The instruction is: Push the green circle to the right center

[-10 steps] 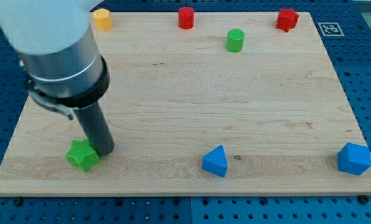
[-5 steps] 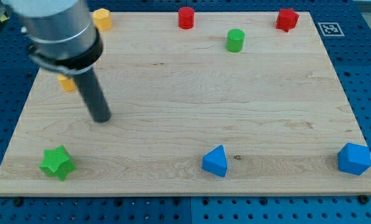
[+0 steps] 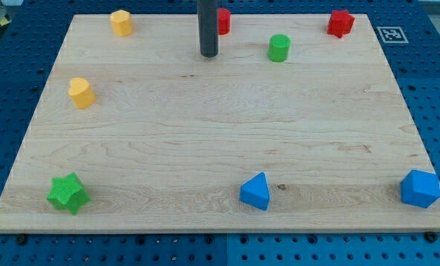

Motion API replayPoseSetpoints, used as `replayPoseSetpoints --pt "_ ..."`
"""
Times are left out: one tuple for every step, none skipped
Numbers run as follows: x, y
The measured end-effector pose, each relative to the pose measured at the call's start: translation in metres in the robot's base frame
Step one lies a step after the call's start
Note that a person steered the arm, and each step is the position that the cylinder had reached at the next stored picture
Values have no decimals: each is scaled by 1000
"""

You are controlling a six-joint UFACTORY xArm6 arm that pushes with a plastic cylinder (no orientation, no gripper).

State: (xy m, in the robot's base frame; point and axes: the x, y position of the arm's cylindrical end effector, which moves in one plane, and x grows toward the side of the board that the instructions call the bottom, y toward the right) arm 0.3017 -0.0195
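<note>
Wooden board [image 3: 205,140], green circle [image 3: 279,47], green star [image 3: 67,193], two yellow blocks, two red, two blue

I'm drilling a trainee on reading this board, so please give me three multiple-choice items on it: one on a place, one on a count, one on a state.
1. Where is my tip relative to the green circle?
A. at its left, apart
B. at its right, touching
C. below it, touching

2. How many blue blocks are on the board?
A. one
B. two
C. three

3. Which block does the rod partly hide?
A. the green star
B. a yellow block
C. the red block at the view's top centre

Answers:
1. A, bare wood shows between them.
2. B, both near the bottom edge.
3. C, the red block peeks out behind the rod.
</note>
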Motion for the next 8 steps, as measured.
replayPoseSetpoints --pt "-9 23" --pt "-19 54" --pt "-19 87" --pt "-19 120" --pt "-11 136" --pt "2 152" --pt "8 173" --pt "8 185"
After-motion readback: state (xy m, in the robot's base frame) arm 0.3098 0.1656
